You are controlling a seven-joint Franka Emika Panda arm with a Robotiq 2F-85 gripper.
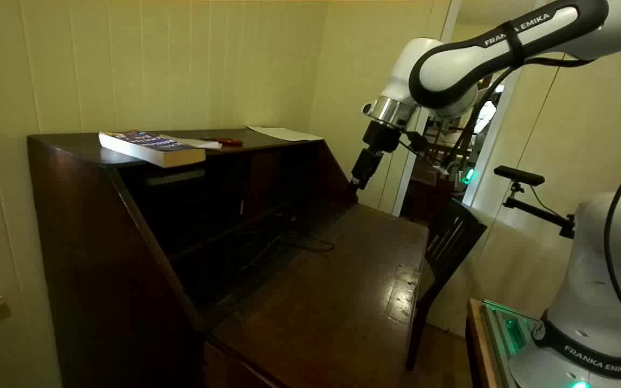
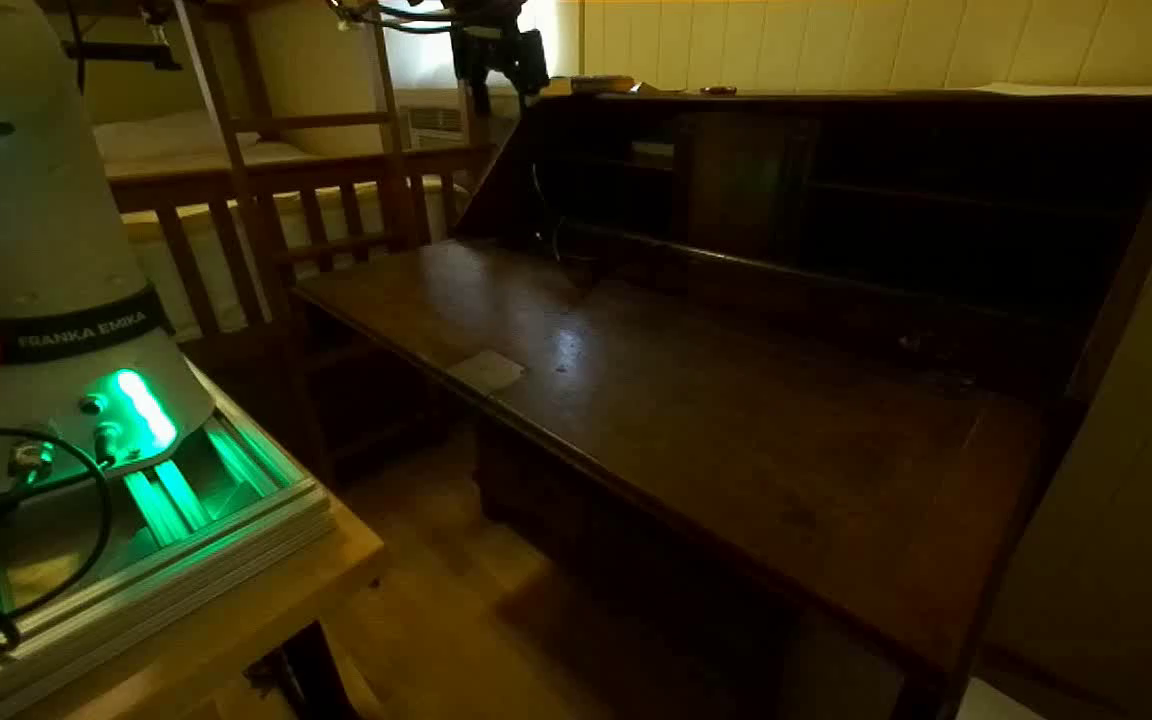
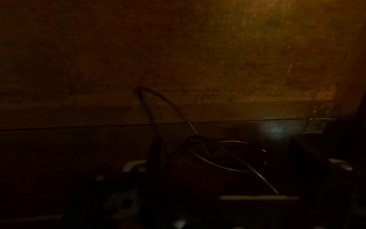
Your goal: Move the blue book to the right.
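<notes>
In an exterior view, the blue paperback (image 1: 151, 146) lies atop the slant-front desk (image 1: 316, 291), at nine o'clock from the wide-spread, unladen Robotiq gripper (image 1: 356, 186). Probably fairly light, bendy and slick-covered, it seems best pinched cover-to-cover at an edge.

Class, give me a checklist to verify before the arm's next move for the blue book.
1. Blue book flat on the desk's top: ok.
2. Fingers at the book: not ok; well away in an exterior view.
3. Fingers apart: ok in the wrist view.
4. Book visible in the wrist view: not ok.
5. Pale paper not touching the book: cannot tell.
6. Space right of the book: not ok; a red item lies there in both exterior views.
</notes>
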